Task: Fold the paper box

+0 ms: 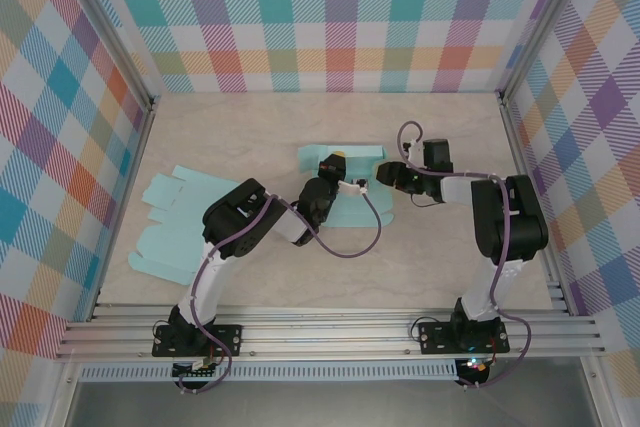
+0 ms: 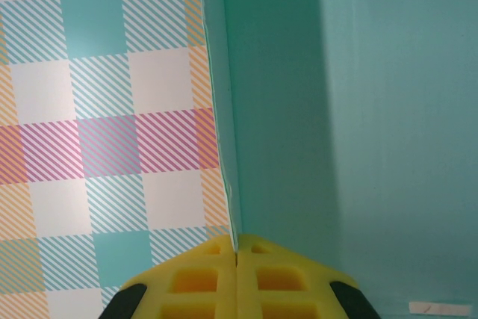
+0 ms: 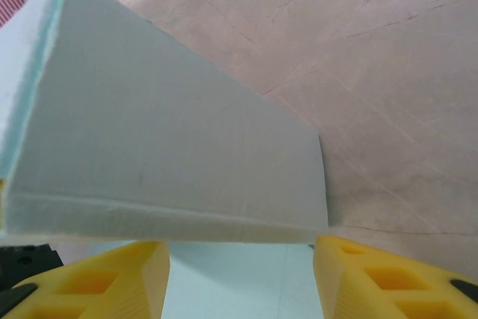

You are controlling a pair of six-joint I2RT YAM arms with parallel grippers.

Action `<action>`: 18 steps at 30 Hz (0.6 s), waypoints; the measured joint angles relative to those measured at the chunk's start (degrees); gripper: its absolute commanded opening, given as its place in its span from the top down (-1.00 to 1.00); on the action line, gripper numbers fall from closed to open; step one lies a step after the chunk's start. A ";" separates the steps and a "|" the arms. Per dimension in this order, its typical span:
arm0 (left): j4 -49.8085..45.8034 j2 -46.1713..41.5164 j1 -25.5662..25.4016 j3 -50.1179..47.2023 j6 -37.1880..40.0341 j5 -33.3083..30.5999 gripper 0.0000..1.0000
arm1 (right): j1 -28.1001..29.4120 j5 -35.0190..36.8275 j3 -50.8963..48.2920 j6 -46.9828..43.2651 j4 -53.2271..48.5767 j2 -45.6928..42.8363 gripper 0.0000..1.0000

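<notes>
The teal paper box point(image 1: 350, 209) lies half folded in the middle of the table, one long wall point(image 1: 340, 155) raised at its far side. My left gripper point(image 1: 338, 169) is shut on a thin upright teal panel point(image 2: 284, 110); its yellow fingertips point(image 2: 202, 278) meet on the panel's edge. My right gripper point(image 1: 384, 176) is at the box's right end, open. Its yellow fingers point(image 3: 119, 274) stand wide apart, with the folded pale wall point(image 3: 172, 147) just beyond them and the box floor point(image 3: 239, 282) showing in the gap.
A second flat teal box blank point(image 1: 170, 222) lies at the left of the table, beside my left arm. Checked walls point(image 1: 330, 7) close in the back and both sides. An aluminium rail point(image 1: 330, 327) runs along the near edge.
</notes>
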 measured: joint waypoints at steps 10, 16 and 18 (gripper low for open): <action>0.00 0.00 0.00 -0.24 0.22 0.00 1.00 | 1.03 5.86 2.14 -2.34 -0.46 0.00 -0.09; 0.20 0.00 0.00 -0.39 0.33 0.02 1.00 | 4.13 11.37 3.32 -4.44 0.04 0.02 0.10; 0.20 0.00 0.00 -0.42 0.39 0.02 1.00 | 5.42 14.03 3.41 -4.92 1.31 0.02 0.15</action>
